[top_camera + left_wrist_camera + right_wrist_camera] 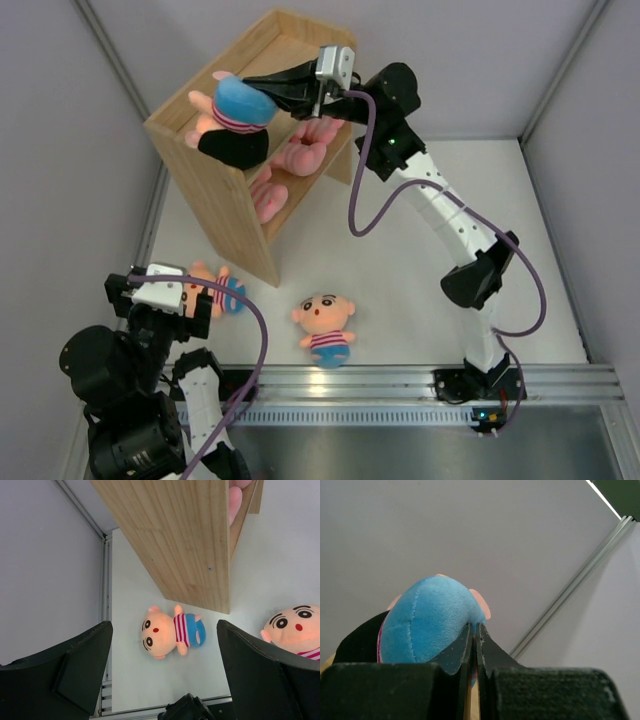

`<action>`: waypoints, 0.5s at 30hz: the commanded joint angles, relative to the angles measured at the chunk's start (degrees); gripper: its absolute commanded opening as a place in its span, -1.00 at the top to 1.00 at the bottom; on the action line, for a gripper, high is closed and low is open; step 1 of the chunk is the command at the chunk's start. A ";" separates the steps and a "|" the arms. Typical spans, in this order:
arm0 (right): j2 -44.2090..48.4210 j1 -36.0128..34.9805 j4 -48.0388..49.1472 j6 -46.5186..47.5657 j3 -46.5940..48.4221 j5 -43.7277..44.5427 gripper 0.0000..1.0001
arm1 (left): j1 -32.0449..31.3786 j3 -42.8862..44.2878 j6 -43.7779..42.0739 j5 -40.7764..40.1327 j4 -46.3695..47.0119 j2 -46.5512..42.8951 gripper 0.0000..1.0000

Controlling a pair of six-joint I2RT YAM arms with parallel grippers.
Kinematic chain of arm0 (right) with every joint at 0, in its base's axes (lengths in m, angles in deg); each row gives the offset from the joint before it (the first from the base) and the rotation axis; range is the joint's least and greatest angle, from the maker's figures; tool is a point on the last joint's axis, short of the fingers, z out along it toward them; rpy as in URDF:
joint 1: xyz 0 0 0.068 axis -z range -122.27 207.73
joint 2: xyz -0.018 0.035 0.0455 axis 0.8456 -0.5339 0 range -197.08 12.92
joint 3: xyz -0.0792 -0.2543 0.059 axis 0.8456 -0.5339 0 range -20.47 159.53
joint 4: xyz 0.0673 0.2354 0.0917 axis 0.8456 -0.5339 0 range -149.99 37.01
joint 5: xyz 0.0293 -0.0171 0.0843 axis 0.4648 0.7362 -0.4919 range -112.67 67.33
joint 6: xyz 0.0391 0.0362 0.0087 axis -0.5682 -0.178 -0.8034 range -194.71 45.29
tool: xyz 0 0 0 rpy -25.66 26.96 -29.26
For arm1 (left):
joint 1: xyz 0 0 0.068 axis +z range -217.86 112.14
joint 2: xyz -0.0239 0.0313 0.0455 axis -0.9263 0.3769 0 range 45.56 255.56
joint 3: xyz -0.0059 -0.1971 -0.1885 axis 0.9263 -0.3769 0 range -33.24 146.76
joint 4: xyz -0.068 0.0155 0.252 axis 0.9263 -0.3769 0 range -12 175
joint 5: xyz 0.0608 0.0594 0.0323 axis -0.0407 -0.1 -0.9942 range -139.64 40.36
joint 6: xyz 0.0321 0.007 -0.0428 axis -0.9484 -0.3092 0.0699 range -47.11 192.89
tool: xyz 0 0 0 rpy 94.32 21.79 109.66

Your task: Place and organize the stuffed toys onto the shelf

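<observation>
The light wood shelf (215, 195) stands at the back left. A stuffed toy (238, 120) with blue shorts, a striped shirt and black hair is held over its top board. My right gripper (262, 90) is shut on the toy's blue shorts (427, 622); its jaws (476, 630) pinch the fabric. Two pink toys (300, 150) (266, 195) lie on the inner boards. My left gripper (190, 300) is open above a peach toy (170, 632) lying on the table beside the shelf's side panel (185, 540). Another peach toy (325, 328) lies face up in front of the shelf; it also shows in the left wrist view (295, 627).
Grey walls close the white table in on the left, back and right. A metal rail (400, 385) runs along the near edge between the arm bases. A purple cable (365, 190) hangs from the right arm beside the shelf.
</observation>
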 commanded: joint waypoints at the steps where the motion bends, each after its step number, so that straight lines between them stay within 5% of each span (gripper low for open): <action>1: -1.50 -1.34 0.86 -0.92 -0.60 -6.26 1.00 | 0.33 -0.35 0.22 -0.77 1.16 -0.52 -0.82; 6: -1.06 -0.72 4.71 -1.72 -3.86 -3.91 1.00 | 0.33 -0.78 0.40 -0.07 1.16 -0.26 -0.82; 10: -3.70 0.15 8.92 -3.04 -0.09 13.62 1.00 | 0.42 -0.79 0.40 0.11 1.25 -0.08 -0.82; 15: -7.30 0.16 12.45 -3.48 7.56 20.36 1.00 | 0.60 -0.96 0.40 0.11 1.16 -0.25 -0.82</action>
